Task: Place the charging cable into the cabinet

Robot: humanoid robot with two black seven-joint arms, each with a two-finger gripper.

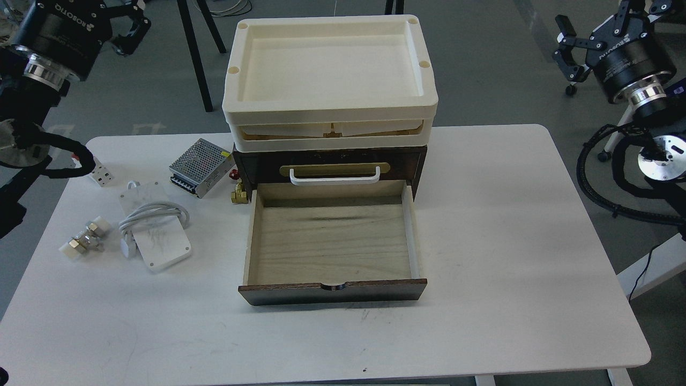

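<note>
Left pincer hangs high at the far left, off the surface, fingers spread and holding nothing. Right pincer is up on the far right, also spread and empty. The charging cable lies flat on the left of the surface, cord looped around its middle, just in front of the silver power supply box. The cabinet has its lower drawer pulled fully open, bare inside. Best approach, I'd judge: left pincer drops straight down, pinches the block across its narrow width near the cord, lifts well clear of the drawer wall, then lowers it inside.
</note>
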